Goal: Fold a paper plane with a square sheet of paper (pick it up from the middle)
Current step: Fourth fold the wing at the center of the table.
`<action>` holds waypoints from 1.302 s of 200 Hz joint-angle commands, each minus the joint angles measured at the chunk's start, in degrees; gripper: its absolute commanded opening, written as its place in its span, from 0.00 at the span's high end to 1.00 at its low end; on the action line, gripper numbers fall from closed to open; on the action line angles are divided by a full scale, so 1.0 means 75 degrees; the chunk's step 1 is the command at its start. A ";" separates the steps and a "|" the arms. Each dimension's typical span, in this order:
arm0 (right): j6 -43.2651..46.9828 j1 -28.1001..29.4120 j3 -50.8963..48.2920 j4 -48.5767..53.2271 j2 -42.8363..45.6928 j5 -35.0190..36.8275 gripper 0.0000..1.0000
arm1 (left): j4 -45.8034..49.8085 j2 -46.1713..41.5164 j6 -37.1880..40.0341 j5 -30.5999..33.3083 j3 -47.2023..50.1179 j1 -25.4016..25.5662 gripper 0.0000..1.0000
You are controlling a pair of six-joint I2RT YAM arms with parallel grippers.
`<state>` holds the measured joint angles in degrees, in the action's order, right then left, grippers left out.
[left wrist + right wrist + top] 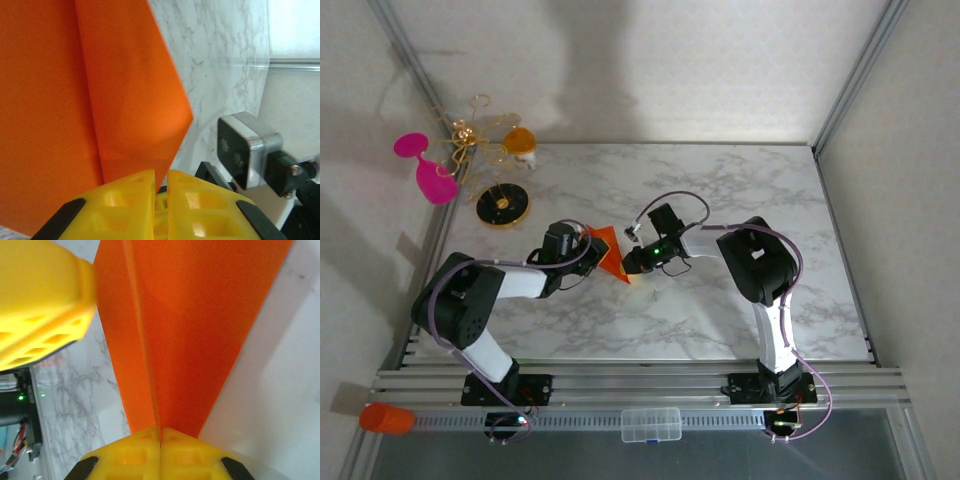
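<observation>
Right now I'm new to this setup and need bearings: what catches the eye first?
The bright orange paper, folded to a point with a centre crease, mid-table. Only the right gripper is shut on it. A pink goblet stands out at far left.

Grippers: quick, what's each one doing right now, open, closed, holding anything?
Left gripper: slightly open, holding nothing, close to the folded orange paper.
Right gripper: closed on the same paper, at the end of its crease.
</observation>
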<state>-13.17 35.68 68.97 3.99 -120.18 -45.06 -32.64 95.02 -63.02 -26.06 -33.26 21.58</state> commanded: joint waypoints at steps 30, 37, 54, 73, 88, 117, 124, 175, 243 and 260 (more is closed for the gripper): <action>-0.0222 -0.0215 -0.0313 0.0288 -0.0347 -0.0062 0.93 | -0.0476 0.0343 0.0125 -0.0601 -0.0276 -0.0048 0.86; -0.0216 -0.0213 -0.0302 0.0288 -0.0355 -0.0078 0.93 | -0.0444 0.0352 0.0169 -0.0614 -0.0300 -0.0048 0.86; -0.0223 -0.0204 -0.0268 0.0345 -0.0399 -0.0103 0.92 | -0.0377 0.0418 0.0263 -0.0647 -0.0367 -0.0051 0.86; -0.0215 -0.0217 -0.0243 0.0376 -0.0439 -0.0146 0.91 | -0.0350 0.0561 0.0360 -0.0685 -0.0449 -0.0043 0.86; -0.0221 -0.0209 -0.0226 0.0408 -0.0467 -0.0146 0.90 | -0.0332 0.0680 0.0422 -0.0697 -0.0520 -0.0044 0.85; -0.0185 -0.0211 -0.0207 0.0474 -0.0478 -0.0145 0.87 | -0.0504 0.0874 0.0338 -0.0755 -0.0523 -0.0048 0.85; -0.0188 -0.0216 -0.0196 0.0496 -0.0490 -0.0142 0.86 | -0.0523 0.0899 0.0318 -0.0761 -0.0514 -0.0048 0.85; -0.0155 -0.0219 -0.0141 0.0614 -0.0526 0.0003 0.82 | -0.0296 0.0898 0.0291 -0.0557 -0.0488 -0.0054 0.85; -0.0265 -0.0212 -0.0102 0.0789 -0.0589 0.0246 0.81 | -0.0001 0.1011 0.0206 -0.0216 -0.0466 -0.0054 0.88; -0.0293 -0.0213 -0.0083 0.0836 -0.0616 0.0271 0.81 | 0.0003 0.1042 0.0200 -0.0229 -0.0491 -0.0056 0.88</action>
<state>-14.83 34.63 69.32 3.92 -120.99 -49.30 -33.61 101.75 -61.52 -29.06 -36.12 21.58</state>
